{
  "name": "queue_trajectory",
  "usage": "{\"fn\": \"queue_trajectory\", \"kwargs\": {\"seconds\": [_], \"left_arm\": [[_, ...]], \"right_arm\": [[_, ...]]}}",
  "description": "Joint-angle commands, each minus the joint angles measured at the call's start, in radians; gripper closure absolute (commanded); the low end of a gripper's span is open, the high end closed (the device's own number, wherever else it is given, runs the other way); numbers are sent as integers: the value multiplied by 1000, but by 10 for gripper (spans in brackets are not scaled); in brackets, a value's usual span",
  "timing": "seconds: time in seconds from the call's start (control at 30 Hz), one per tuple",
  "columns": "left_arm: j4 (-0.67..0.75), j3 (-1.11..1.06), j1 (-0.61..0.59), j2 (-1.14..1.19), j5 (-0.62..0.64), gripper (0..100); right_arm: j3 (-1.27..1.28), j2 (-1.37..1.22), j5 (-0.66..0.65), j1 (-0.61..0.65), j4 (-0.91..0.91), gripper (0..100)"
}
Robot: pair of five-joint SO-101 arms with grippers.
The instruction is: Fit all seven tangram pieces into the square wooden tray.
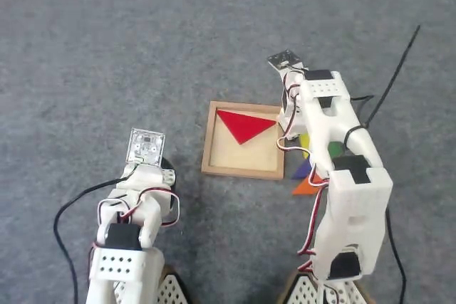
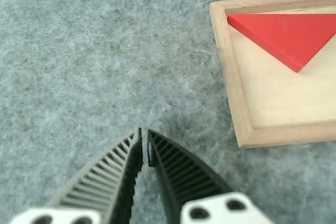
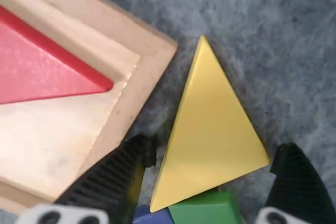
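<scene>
Right wrist view: right gripper [image 3: 215,150] stands jaws wide astride yellow triangle [image 3: 207,135], at 3 o'clock of tray [image 3: 149,53]; centre before you close

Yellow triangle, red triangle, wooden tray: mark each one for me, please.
yellow triangle [image 3: 210,129], right wrist view, middle of its top face
red triangle [image 2: 286,32], left wrist view, middle of its top face
wooden tray [image 1: 209,140], high view, bare rim at the picture's left

pale matt wood tray [image 1: 208,144], red triangle [image 1: 244,126] smooth painted, yellow triangle [image 3: 210,135] smooth with soft sheen, fuzzy grey cloth [image 1: 107,55], ribbed black plastic fingers [image 2: 178,166], white plastic arms [image 1: 342,140]
</scene>
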State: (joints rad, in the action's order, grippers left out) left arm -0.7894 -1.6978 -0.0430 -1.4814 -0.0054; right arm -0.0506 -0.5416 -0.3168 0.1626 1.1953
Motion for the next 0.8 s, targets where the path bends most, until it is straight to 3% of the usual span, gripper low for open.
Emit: {"fn": "queue_trajectory", "kwargs": {"seconds": [0.0, 0.13, 0.33, 0.77], "left_arm": [[-8, 8, -5, -14, 5, 985], [-8, 8, -5, -14, 5, 985], [-8, 8, -5, -14, 5, 985], [-8, 8, -5, -14, 5, 985]], "right_arm": [[-32, -5, 40, -42, 8, 659], [-35, -10, 43, -50, 10, 661], [-35, -12, 41, -48, 7, 801], [-28, 79, 86, -62, 31, 861]]}}
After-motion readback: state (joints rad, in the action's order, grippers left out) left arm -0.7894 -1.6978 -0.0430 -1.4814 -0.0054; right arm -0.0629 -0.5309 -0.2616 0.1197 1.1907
